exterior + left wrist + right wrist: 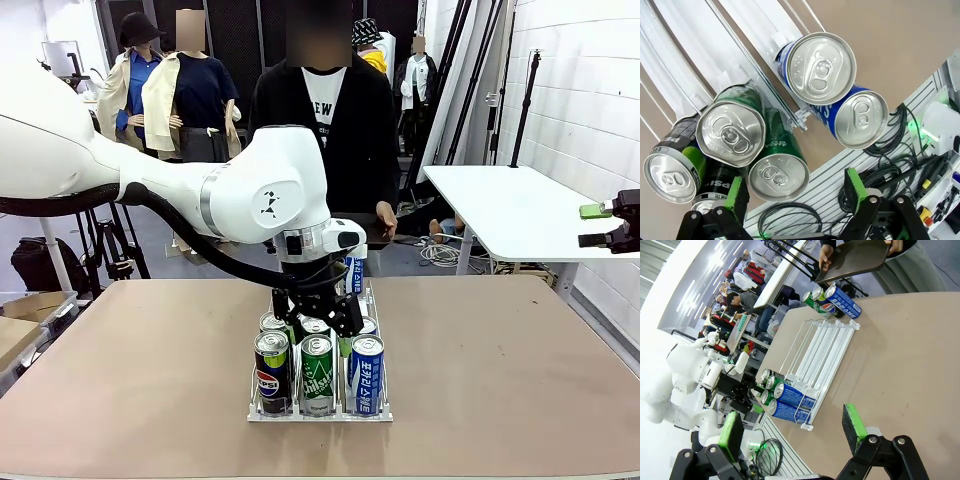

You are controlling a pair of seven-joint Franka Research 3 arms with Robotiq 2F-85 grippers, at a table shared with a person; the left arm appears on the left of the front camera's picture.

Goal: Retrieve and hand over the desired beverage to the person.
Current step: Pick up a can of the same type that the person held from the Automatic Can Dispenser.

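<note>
The left gripper [796, 195] has its jaws spread wide, with nothing clamped between the green pads [737, 192]. It hangs over the near end of a clear plastic three-lane rack [700, 65]. Seen from the left wrist, the silver top of a green aluminium drink can [778, 175] lies below the gap between the pads. I cannot tell whether the pads touch any can.

A second green can [731, 132] stands just behind the first in the same middle lane. The left lane holds a black Pepsi can [670, 178]. The right lane holds a near blue can [860, 119] with a far blue can [821, 67] touching it. Which of these drinks is wanted the pictures do not show.

Three more cans [832, 300] stand at the rack's far end, and the lanes between the two groups are bare. The rack sits in the middle of a brown table [500, 380].

At the table's far side, behind the rack, stands the person [325, 120] in a black jacket over a white lettered T-shirt. The right wrist view shows them holding a flat dark brown tray [852, 262] near the far cans.

The right gripper [792, 432] is out at the right, well apart from the rack — jaws wide open and empty.
</note>
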